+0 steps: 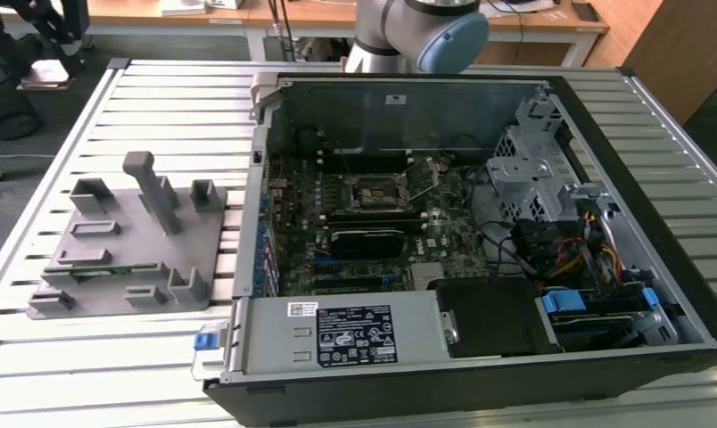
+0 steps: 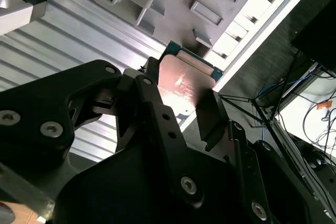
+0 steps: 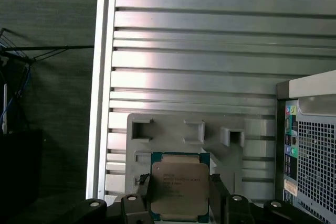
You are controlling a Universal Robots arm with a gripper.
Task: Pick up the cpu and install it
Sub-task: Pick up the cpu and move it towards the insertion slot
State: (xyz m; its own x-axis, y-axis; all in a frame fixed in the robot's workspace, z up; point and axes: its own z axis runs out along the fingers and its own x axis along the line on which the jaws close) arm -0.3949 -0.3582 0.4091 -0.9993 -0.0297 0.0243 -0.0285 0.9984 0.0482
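The gripper is held wide on the cpu. Its two black fingers press on opposite edges of the chip, and the silver top faces the camera in the first wrist view. In the second wrist view the cpu shows a pinkish sheen between the same fingers. In the exterior view the cpu sits at 10 o'clock in the picture, past the corner of the table, touching nothing but the fingers. The grey fixture lies on the table at 9 o'clock from the open case. The socket is on the board inside the case, well apart from the cpu, at about 4 o'clock from it. The arm stands at 12 o'clock from the case.
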